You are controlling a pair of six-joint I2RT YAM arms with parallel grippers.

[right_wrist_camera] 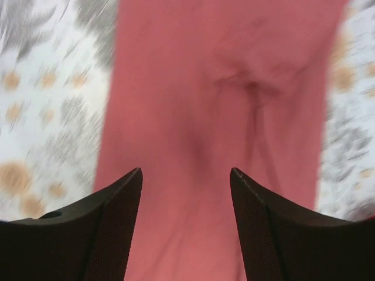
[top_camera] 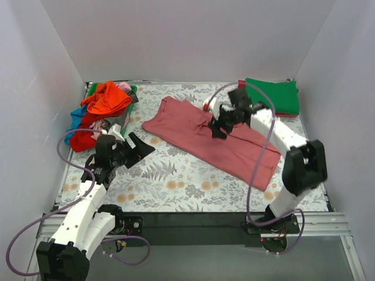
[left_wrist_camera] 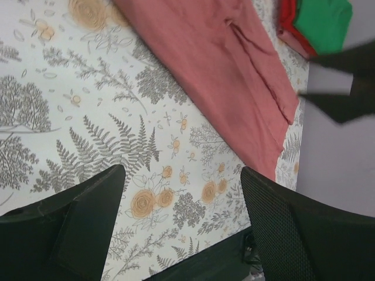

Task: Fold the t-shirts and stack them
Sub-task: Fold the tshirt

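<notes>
Item: dusty-rose t-shirt [top_camera: 199,137], lying diagonally from centre to right on the table [top_camera: 176,187]; my right fingers [right_wrist_camera: 117,216] parted, empty, just above it, likely poised for a folding grip; left fingers [left_wrist_camera: 88,222] parted, idle near left.

Dusty-rose tee [top_camera: 187,129] lies flat, diagonal — green tee [top_camera: 275,93] folded far right, colourful heap [top_camera: 105,102] crumpled far left.

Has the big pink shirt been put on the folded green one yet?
No, the pink shirt lies spread on the table covering, apart from the green shirt.
</notes>
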